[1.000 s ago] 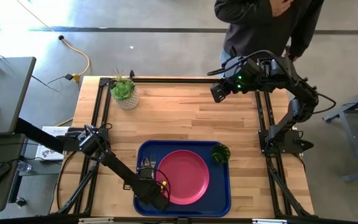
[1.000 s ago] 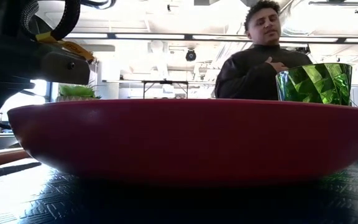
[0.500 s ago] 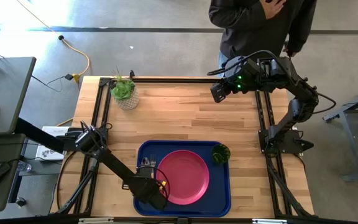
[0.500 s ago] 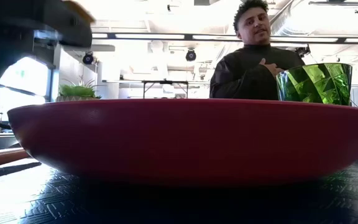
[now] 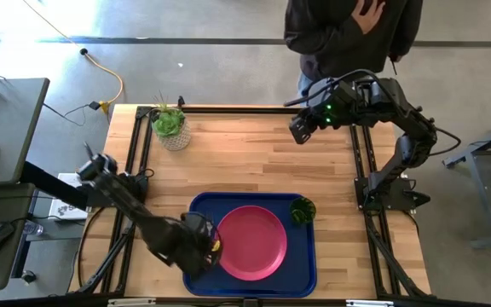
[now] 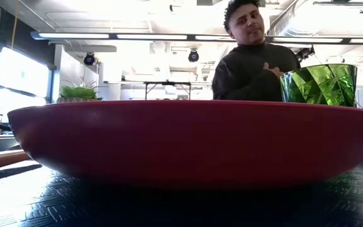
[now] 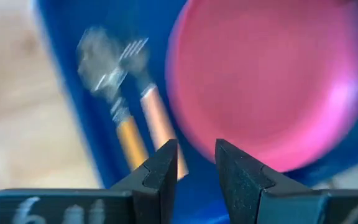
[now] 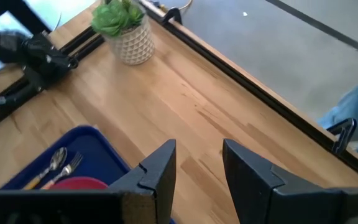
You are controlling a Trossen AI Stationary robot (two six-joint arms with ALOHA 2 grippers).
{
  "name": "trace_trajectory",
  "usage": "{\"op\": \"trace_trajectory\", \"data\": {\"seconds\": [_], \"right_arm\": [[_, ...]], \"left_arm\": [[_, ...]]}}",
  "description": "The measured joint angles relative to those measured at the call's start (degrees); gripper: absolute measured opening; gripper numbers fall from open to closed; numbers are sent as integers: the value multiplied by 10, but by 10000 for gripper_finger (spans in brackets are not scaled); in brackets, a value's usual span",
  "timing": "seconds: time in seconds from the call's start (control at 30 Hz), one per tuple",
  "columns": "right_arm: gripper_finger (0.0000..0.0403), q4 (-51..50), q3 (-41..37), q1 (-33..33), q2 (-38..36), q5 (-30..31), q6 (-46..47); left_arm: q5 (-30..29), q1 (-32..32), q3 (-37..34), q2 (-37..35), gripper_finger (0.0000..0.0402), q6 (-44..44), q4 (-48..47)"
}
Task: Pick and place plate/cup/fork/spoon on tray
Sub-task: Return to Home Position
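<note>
- Fingers of the left gripper (image 7: 194, 163) stood a narrow gap apart with nothing between them, hanging over the tray's left part beside the cutlery; those of the right gripper (image 8: 199, 163) were likewise parted and empty, high over the desk's far right side, where that arm waited.
- Judged by how things lay, all four pieces were already on the tray, so the step in hand looked like the left arm's retreat; doing it well meant lifting clear before swinging away, so no finger snagged a handle or the plate's rim.
- On the desk (image 5: 254, 153) the dark blue tray (image 5: 307, 271) sat at the near edge, well apart from the potted succulent (image 5: 170, 125) at the far left corner; any path home should stay clear of that pot.
- Filling most of the tray, the pink-red plate (image 5: 252, 241) lay flat and centred, its rim close to the cutlery, so a low sideways sweep risked nudging it.
- At the tray's far right corner the green cup (image 5: 303, 210) stood upright just beside the plate, far from the left arm and in no danger from its retreat.
- Left of the plate, the spoon (image 7: 102, 61) and the fork (image 7: 135, 51) lay side by side with their orange-yellow handles pointing towards the left gripper; whether they touched each other I could not tell through the blur.
- Behind the desk's far edge a person (image 5: 352, 34) stood close to the right arm, a reason to keep that arm unmoving.
</note>
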Motion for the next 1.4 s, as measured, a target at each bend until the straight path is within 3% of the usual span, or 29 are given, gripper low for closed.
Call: {"op": "trace_trajectory", "data": {"seconds": [0.13, 0.3, 0.57, 0.67, 0.8, 0.97, 1.07, 1.23, 1.4], "right_arm": [[124, 0, 0, 19, 0, -1, -33], [124, 1, 0, 61, 0, 19, -45], [124, 56, 0, 132, 0, 34, -13], [124, 87, 0, 155, 0, 46, 17], [124, 121, 0, 182, 0, 110, 48], [124, 130, 0, 197, 0, 195, 87], [124, 130, 0, 198, 0, 219, 93], [124, 152, -3, 204, 12, 225, 114], [124, 213, -20, 219, 39, 231, 83]], "left_arm": [[-136, -8, 0, -65, 97, 91, 6], [-259, -17, 0, -141, 97, 216, 10], [-332, -47, 0, -249, 97, 466, 34], [-312, -56, 0, -284, 97, 552, 42], [-257, -64, 0, -326, 97, 703, 120], [-96, -60, 0, -362, 97, 964, 257], [-6, -49, 0, -383, 97, 1073, 276], [17, -38, -49, -459, 97, 1102, 262], [23, -36, -209, -587, 97, 1082, 353]]}}
